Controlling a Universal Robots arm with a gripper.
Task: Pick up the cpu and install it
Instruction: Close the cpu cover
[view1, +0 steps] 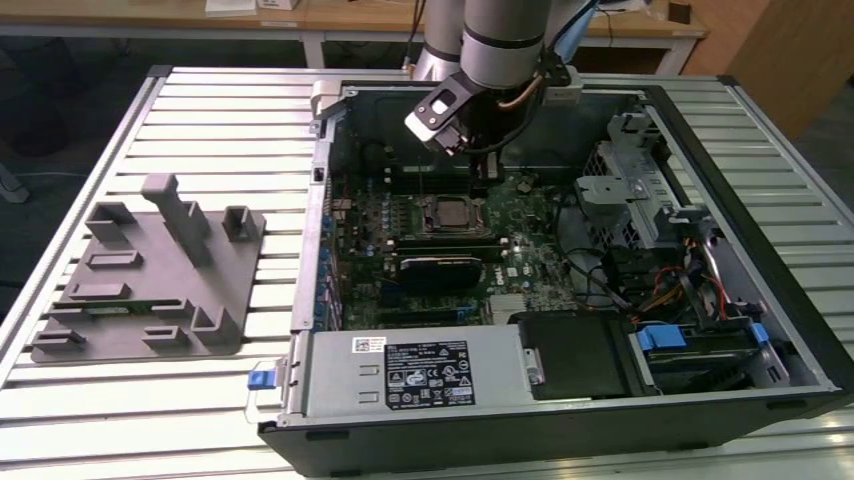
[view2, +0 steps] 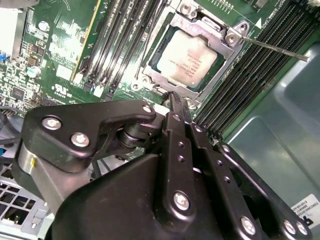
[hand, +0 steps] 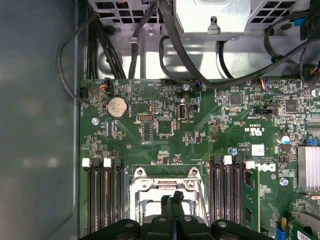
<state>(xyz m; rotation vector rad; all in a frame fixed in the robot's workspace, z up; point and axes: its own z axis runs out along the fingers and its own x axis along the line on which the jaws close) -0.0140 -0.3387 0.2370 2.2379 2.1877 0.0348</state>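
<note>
Green motherboard, cpu flat in socket, silver face up, pincer closed, empty

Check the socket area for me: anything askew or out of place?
The cpu sits square inside the socket frame. One oddity: the thin metal lever juts out over the memory slots instead of lying along that frame.

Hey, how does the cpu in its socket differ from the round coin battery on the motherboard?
The cpu is square; the coin battery is round. The cpu lies framed by a metal bracket between the memory slots, just beyond the shut pincer; the coin battery sits near a corner of the board, by the cables. Both have silvery tops and lie flat on the green motherboard.
</note>
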